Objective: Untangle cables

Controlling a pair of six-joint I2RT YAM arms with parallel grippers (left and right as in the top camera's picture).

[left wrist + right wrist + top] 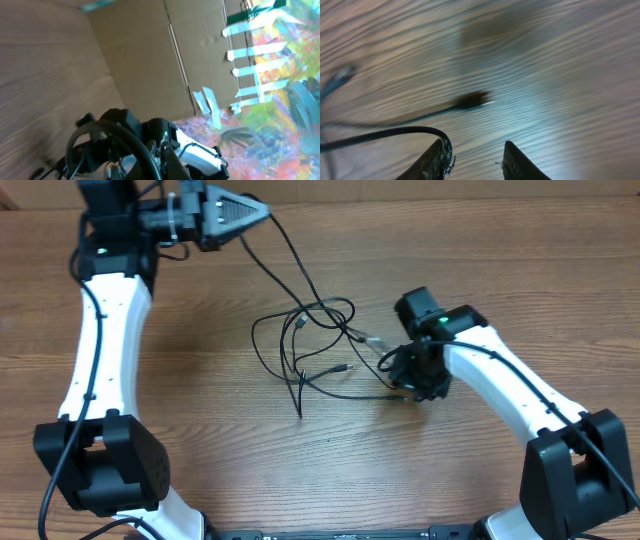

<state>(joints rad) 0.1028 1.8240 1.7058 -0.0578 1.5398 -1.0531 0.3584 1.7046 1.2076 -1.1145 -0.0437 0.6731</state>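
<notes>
The cables [301,385] lie in a loose tangle mid-desk [200,390], between the two arms. The left hand [263,215], up at the far edge, is clamped on one strand that runs down into the bunch. The right hand [475,146] sits low, just right of the tangle. Its fingers are apart with nothing between them, a cord curves against its left finger [437,157], and a small plug [472,100] lies just ahead. Beyond the desk stand a cardboard wall [150,60] and a painted sheet [290,115].

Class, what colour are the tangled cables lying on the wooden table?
The cables are black, clearest in the overhead view.
</notes>
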